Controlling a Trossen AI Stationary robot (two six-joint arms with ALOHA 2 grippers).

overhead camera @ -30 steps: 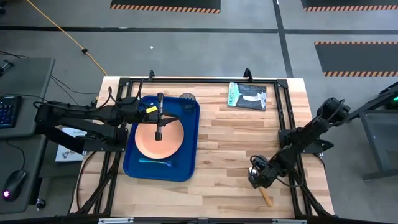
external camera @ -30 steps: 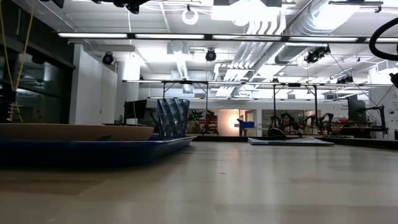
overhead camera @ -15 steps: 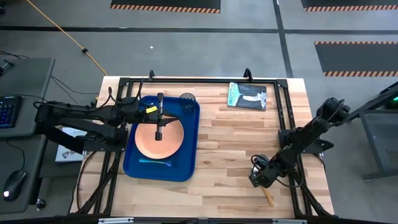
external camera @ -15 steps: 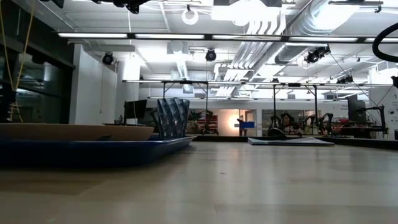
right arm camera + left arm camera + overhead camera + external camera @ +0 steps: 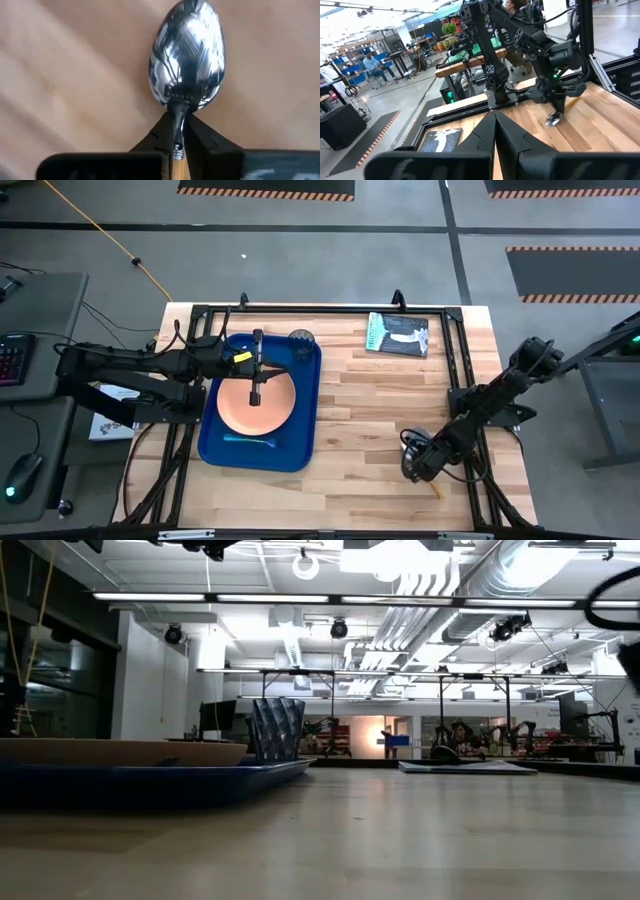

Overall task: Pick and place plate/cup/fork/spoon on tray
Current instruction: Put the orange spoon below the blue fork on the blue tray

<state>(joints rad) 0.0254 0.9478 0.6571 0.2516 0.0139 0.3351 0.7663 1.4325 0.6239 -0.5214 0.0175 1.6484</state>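
The spoon (image 5: 187, 50), silver bowl and orange handle, is at the table's near right, with my right gripper (image 5: 415, 465) shut on it. Its handle end (image 5: 434, 491) sticks out toward the near edge. The dark-blue tray (image 5: 305, 430) lies at the left. On it are the peach plate (image 5: 235, 410), the dark cup (image 5: 301, 340) in the far right corner and the light-blue fork (image 5: 250, 440) near the front rim. My left gripper (image 5: 255, 396) hangs shut over the plate, holding nothing. My right gripper pinches the spoon's thin neck (image 5: 176, 117), just behind the bowl, between its two fingertips. The fingers come down nearly straight and lie across the spoon. The bowl reaches out past the fingertips, the handle (image 5: 176, 167) runs back under the gripper. Whether the spoon is off the wood, I cannot tell.
A flat teal-and-black packet (image 5: 397, 333) lies at the far right of the table. A black frame (image 5: 455, 380) rims the table top. Bare wood stretches between the tray and my right gripper.
In the high view, less of the spoon's orange handle now shows beyond my right gripper than a second ago. My left arm has kept still over the plate.
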